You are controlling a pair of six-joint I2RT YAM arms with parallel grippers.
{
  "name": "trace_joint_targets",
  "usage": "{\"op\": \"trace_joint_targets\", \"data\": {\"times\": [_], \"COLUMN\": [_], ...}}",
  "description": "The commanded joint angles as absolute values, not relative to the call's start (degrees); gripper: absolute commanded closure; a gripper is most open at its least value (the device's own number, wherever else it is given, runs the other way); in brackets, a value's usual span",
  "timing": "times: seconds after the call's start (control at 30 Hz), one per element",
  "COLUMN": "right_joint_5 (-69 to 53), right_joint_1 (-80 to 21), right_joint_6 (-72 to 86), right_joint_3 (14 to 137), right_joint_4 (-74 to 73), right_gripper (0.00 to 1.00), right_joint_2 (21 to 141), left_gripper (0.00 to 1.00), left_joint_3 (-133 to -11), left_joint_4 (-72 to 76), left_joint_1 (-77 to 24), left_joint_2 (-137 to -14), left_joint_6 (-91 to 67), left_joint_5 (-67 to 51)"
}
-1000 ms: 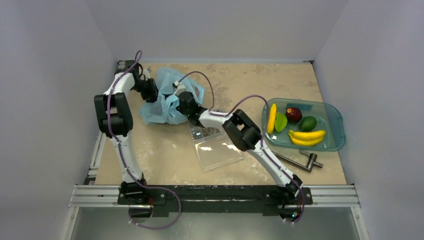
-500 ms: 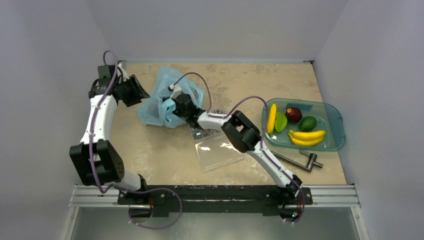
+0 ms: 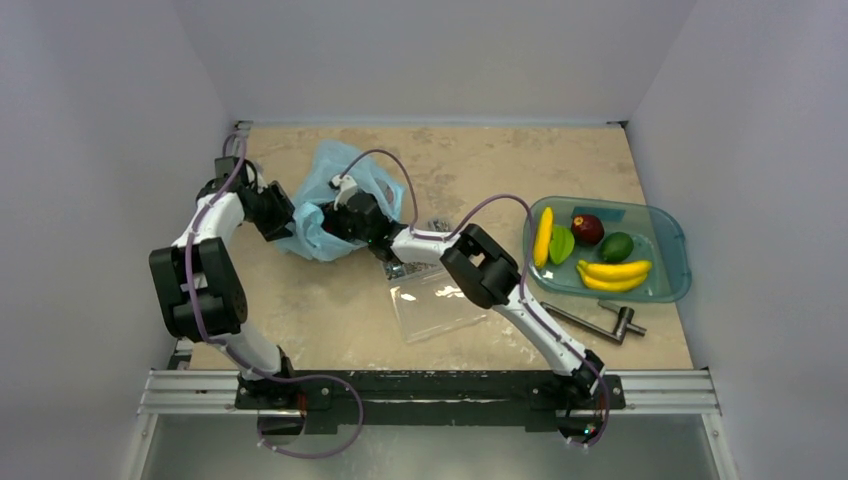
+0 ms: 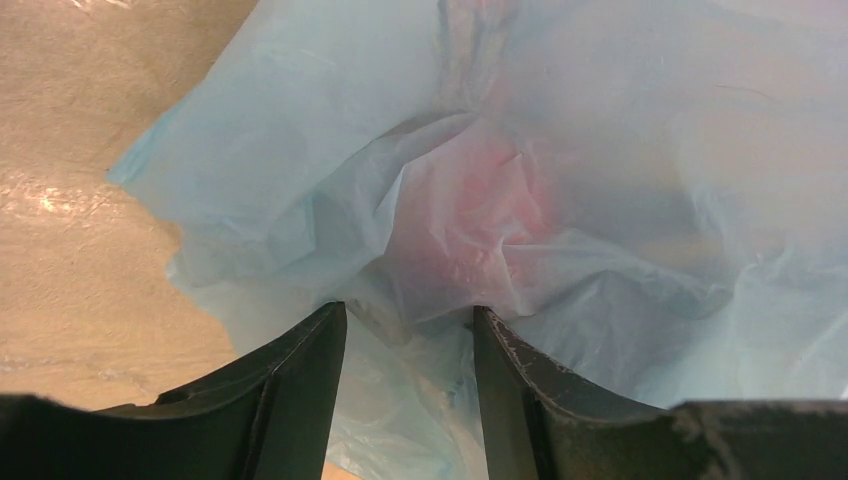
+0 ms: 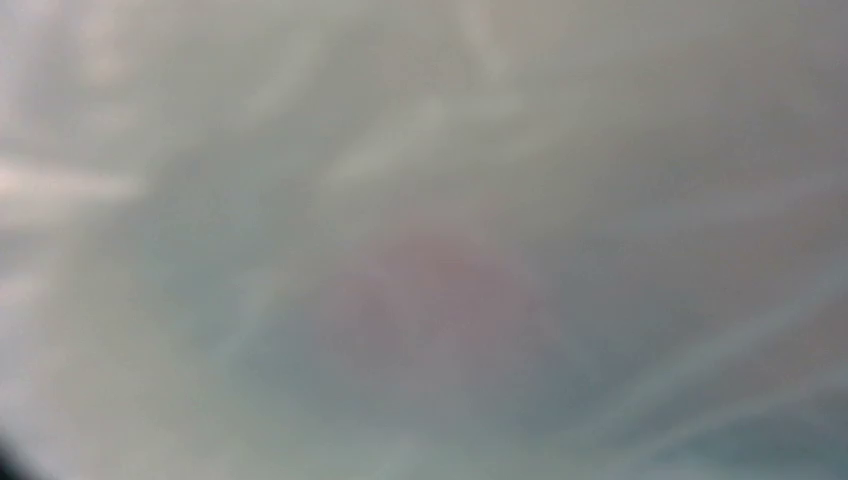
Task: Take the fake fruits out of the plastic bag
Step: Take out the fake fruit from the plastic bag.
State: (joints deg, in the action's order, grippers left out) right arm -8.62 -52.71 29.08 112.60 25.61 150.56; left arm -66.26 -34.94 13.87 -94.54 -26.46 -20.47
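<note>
Top external view is showing several fake fruits (image 3: 612, 272) already lying in the teal tray (image 3: 675, 245), well apart from the plastic bag (image 3: 340, 170). The right gripper (image 3: 335, 215) is reaching inside the bag, where I cannot tell how wide it is. The left gripper (image 4: 408, 322) is standing narrowly parted around bunched film, and a reddish shape (image 4: 470, 200) is glowing through it, so at least one fruit is probably waiting inside.
</note>
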Motion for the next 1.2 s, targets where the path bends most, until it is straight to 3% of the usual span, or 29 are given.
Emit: {"op": "trace_joint_targets", "data": {"times": [0.0, 0.07, 0.3, 0.53, 0.93, 1.17], "right_joint_5": [-9.8, -9.7, -4.1, 0.8, 5.8, 10.2], "right_joint_1": [-53.7, -53.7, -53.6, -53.6, -52.8, -47.7], "right_joint_6": [29.3, 29.3, 27.7, 25.6, 20.2, 18.2], "right_joint_3": [108.3, 107.5, 100.7, 92.5, 82.4, 69.6], "right_joint_4": [22.4, 22.3, 23.4, 21.9, 14.0, 11.2], "right_gripper": [0.62, 0.72, 0.93, 1.00, 1.00, 1.00], "right_joint_2": [146.2, 143.9, 132.8, 123.0, 108.8, 92.5], "left_gripper": [0.50, 0.51, 0.52, 0.54, 0.55, 0.56], "left_joint_3": [-67.9, -67.8, -68.5, -69.1, -69.0, -64.4], "left_joint_4": [-33.3, -33.4, -34.6, -34.6, -33.4, -24.0], "left_joint_1": [14.2, 14.2, 14.9, 15.0, 15.0, 12.2], "left_joint_2": [-96.4, -97.0, -98.2, -98.0, -90.4, -83.0], "left_joint_6": [-27.0, -26.8, -25.8, -25.6, -20.7, -20.5], "left_joint_5": [-22.8, -22.6, -20.6, -22.9, -27.3, -41.6]}}
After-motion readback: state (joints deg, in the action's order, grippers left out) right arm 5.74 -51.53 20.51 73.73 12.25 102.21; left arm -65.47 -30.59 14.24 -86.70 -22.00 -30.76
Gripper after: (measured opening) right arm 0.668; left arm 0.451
